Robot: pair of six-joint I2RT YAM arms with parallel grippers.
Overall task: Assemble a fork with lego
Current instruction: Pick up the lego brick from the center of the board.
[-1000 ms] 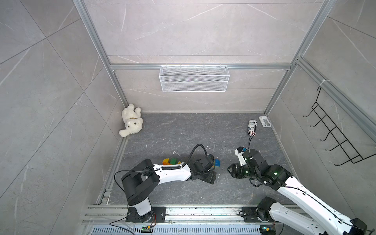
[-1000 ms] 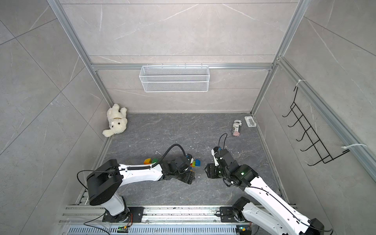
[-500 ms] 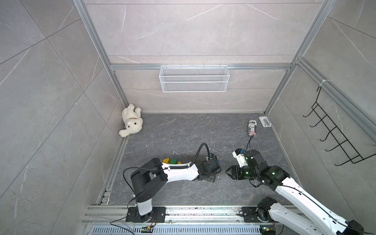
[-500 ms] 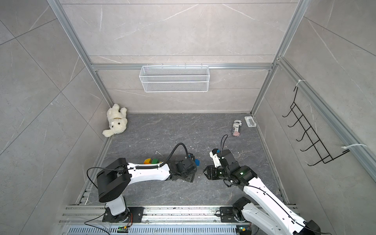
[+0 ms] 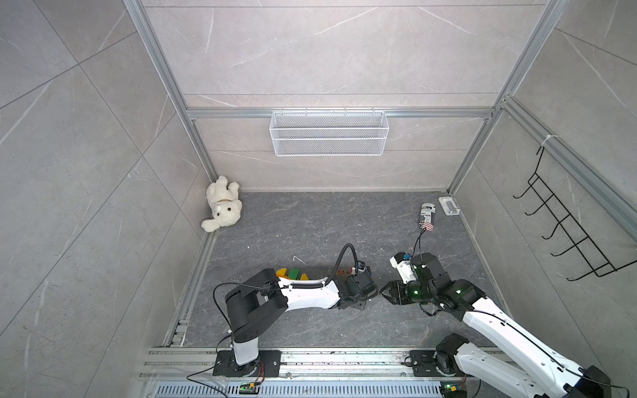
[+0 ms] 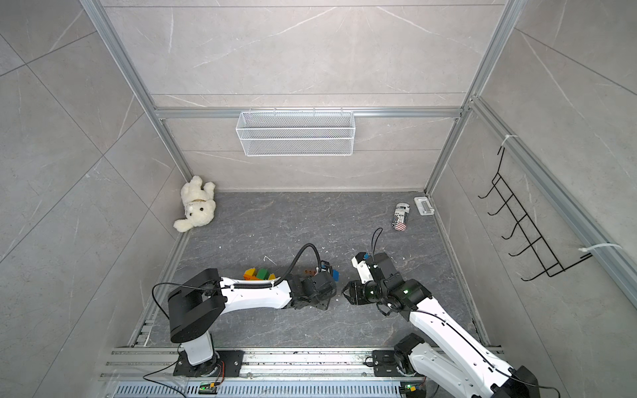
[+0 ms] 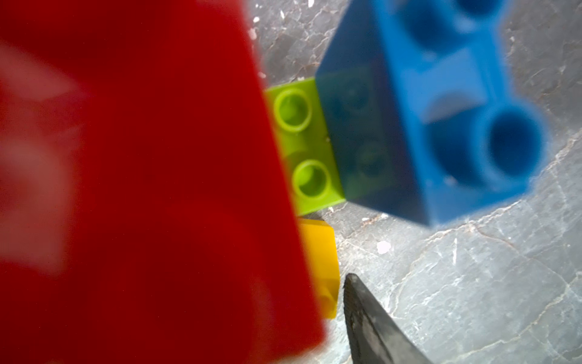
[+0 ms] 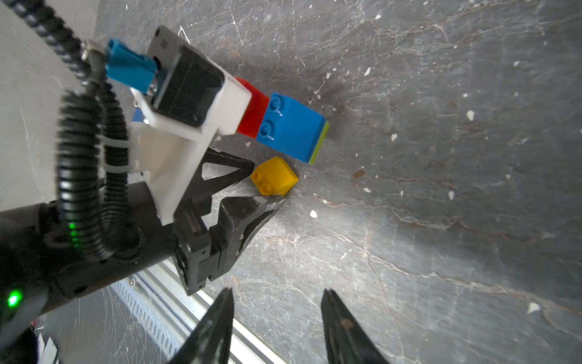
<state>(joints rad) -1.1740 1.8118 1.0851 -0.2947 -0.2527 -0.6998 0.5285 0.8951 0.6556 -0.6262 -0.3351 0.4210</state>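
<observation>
The left arm (image 5: pixel 306 297) stretches farther out to the right, and the left gripper (image 5: pixel 366 299) noses on toward the middle, jaws drawing in. The right gripper (image 5: pixel 384 293) slides left to meet it, jaws a little narrower too. The gap between the two grippers nearly closes.

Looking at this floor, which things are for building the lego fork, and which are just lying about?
For the job: red brick, blue brick, lime brick, yellow sloped brick, brown brick, brick pile of orange, green and yellow.

Lying about: teddy bear, can, wire basket, hook rack.
</observation>
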